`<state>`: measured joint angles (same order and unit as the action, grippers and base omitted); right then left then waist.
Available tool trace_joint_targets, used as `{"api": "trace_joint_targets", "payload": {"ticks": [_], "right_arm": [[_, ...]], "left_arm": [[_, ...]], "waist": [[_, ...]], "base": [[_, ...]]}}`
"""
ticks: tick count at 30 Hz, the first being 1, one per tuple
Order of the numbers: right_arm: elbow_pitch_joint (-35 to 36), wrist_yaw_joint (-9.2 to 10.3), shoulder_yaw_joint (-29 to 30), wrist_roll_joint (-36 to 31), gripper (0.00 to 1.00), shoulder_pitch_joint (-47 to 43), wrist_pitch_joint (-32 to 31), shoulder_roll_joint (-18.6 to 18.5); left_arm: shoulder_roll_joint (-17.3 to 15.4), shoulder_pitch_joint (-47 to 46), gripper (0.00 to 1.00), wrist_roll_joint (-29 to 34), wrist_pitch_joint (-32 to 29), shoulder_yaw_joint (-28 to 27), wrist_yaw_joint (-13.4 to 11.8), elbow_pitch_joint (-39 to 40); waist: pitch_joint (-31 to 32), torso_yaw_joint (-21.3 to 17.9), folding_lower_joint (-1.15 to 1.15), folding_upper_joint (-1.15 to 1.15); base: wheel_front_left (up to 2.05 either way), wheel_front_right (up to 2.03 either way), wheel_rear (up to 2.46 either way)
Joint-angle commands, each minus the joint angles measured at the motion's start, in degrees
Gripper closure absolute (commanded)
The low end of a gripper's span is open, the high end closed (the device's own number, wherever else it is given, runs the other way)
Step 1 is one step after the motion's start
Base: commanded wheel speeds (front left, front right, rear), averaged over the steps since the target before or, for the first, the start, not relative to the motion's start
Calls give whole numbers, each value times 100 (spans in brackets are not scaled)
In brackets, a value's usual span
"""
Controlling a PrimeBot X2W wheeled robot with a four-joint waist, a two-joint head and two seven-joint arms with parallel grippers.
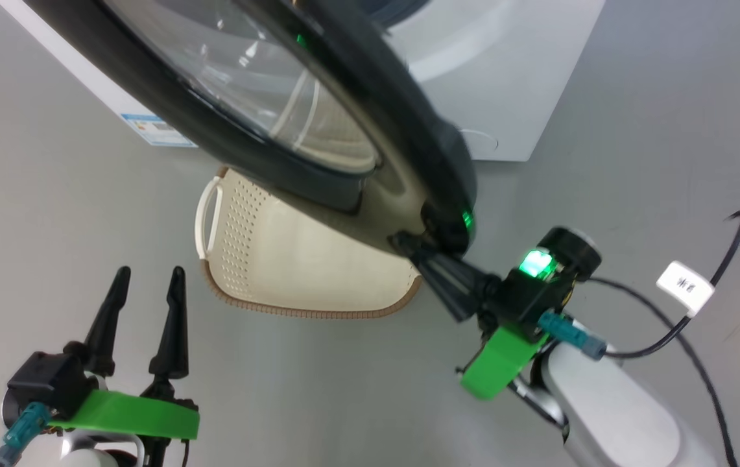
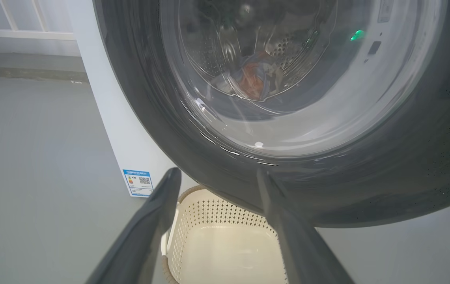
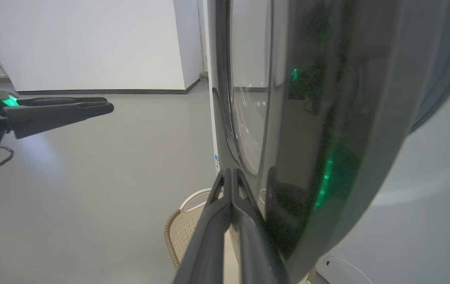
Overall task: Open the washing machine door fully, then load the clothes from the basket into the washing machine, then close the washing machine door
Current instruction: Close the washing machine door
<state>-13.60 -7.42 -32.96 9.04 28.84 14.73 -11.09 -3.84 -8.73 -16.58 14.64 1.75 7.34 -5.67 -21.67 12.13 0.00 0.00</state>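
Note:
The washing machine door (image 1: 408, 117), black-rimmed with a glass bowl, stands partly swung out from the white washing machine (image 1: 512, 78). My right gripper (image 1: 405, 243) is shut with nothing in it. Its tips rest against the door's (image 3: 307, 118) outer rim, the fingers (image 3: 225, 221) pressed together. My left gripper (image 1: 149, 275) hangs open over the floor to the left, apart from the door. Through the door's glass (image 2: 288, 118) the clothes (image 2: 252, 77), an orange and blue bundle, lie in the steel drum. The cream basket (image 1: 279, 259) sits under the door, and its visible inside (image 2: 225, 244) is bare.
A black cable with a white tag (image 1: 684, 285) hangs above the grey floor at the right. A blue label sticker (image 1: 152, 130) marks the machine's lower corner. A white wall and railing (image 2: 23, 23) stand behind the machine's left side.

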Motion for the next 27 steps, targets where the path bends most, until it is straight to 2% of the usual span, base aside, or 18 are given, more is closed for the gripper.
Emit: {"api": "trace_joint_targets", "payload": {"ticks": [1,13,27], "right_arm": [[114,-7,86,-86,100,117,27,109],[-79,-7,1285,-705,100,844,27,208],[-648,-7,1964,-1100,100,2142,27,449]], "left_arm": [[-109,-151,0,-77,36,-162,14,127],[-114,-443,0,-333,36,96,14,201],[-118,-931,0,-498,36,365,14,211]], "waist": [[-124,24,0,0],[-609,82,0,0],[-1201,239,0,0]], "base": [[0,0,0],[0,0,0],[0,0,0]]}}
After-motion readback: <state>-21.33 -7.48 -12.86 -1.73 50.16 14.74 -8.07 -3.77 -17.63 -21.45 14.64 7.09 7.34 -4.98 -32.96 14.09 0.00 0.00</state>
